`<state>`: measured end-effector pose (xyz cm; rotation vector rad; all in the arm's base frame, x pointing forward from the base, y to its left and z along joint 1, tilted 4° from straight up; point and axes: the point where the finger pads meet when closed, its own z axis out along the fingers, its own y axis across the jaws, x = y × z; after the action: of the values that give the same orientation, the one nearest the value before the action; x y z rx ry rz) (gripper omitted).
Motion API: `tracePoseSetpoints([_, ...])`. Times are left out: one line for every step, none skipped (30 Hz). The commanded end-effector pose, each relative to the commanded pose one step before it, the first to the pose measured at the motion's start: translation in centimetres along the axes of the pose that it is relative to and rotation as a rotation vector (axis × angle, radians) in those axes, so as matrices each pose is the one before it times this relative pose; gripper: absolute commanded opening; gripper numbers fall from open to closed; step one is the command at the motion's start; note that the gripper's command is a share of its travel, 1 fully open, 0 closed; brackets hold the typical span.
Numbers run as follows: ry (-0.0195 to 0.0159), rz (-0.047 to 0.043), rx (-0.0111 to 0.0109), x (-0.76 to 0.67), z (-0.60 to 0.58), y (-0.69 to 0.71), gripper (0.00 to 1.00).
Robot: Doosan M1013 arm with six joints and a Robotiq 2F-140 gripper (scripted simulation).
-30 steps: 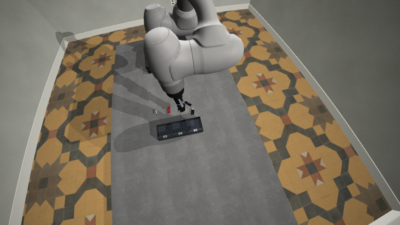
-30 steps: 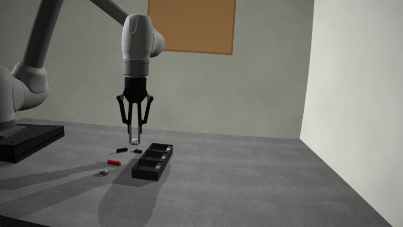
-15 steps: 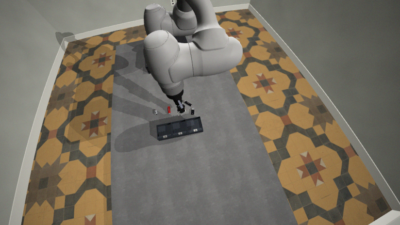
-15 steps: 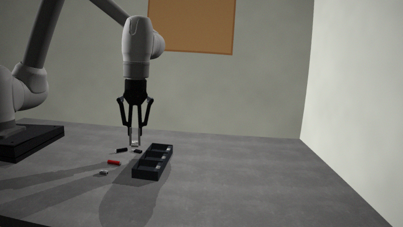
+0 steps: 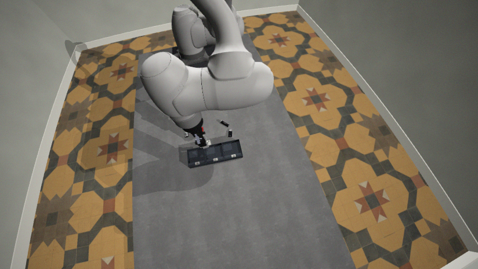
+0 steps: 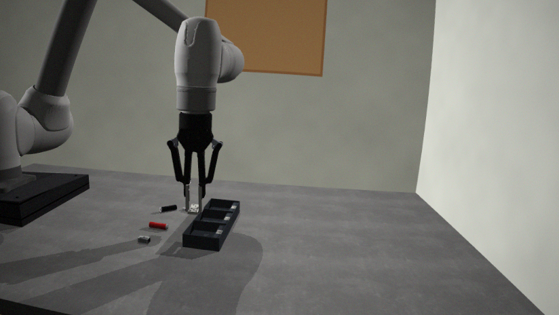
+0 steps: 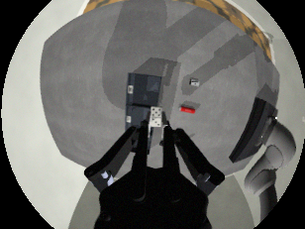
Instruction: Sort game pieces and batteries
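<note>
Gripper (image 6: 194,195) clamped on a white domino (image 6: 193,209) at centre frame, just left of the black three-compartment bin tray (image 6: 203,243), red battery (image 6: 157,225) and black battery (image 6: 168,208) lying on the grey table (image 6: 351,254) further left

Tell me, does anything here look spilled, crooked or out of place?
Nothing stands out. The black three-compartment bin tray sits flat on the grey table. A red cylinder, a black cylinder and a small grey block lie scattered beside it. The black gripper holds a white domino.
</note>
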<state>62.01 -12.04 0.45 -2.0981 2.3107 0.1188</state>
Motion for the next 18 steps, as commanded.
tracePoseSetpoints([0.00573,0.10909,-0.00202,1.836,-0.015,-0.95,0.13])
tracePoseSetpoints([0.0,0.0,0.0,0.504,0.0,-0.326,0.13])
tracePoseSetpoints([0.0,0.0,0.0,0.504,0.0,-0.326,0.13])
tracePoseSetpoints([0.0,0.0,0.0,0.504,0.0,-0.326,0.13])
tracePoseSetpoints([0.0,0.0,0.0,0.504,0.0,-0.326,0.13])
tracePoseSetpoints([0.0,0.0,0.0,0.504,0.0,-0.326,0.13])
tracePoseSetpoints([0.0,0.0,0.0,0.504,0.0,-0.326,0.13])
tracePoseSetpoints([0.0,0.0,0.0,0.563,0.0,-0.366,0.13])
tracePoseSetpoints([0.0,0.0,0.0,0.077,0.0,-0.052,0.13])
tracePoseSetpoints([0.0,0.0,0.0,0.0,0.0,0.0,0.13])
tracePoseSetpoints([0.0,0.0,0.0,0.0,0.0,0.0,0.13])
tracePoseSetpoints([0.0,0.0,0.0,-0.015,0.0,0.01,0.13])
tracePoseSetpoints([0.0,0.0,0.0,-0.019,0.0,0.012,0.13])
tracePoseSetpoints([0.0,0.0,0.0,-0.018,0.0,0.012,0.13])
tracePoseSetpoints([0.0,0.0,0.0,-0.017,0.0,0.012,0.13])
tracePoseSetpoints([0.0,0.0,0.0,-0.016,0.0,0.011,0.13])
tracePoseSetpoints([0.0,0.0,0.0,-0.014,0.0,0.01,0.13])
tracePoseSetpoints([0.0,0.0,0.0,-0.012,0.0,0.008,0.13])
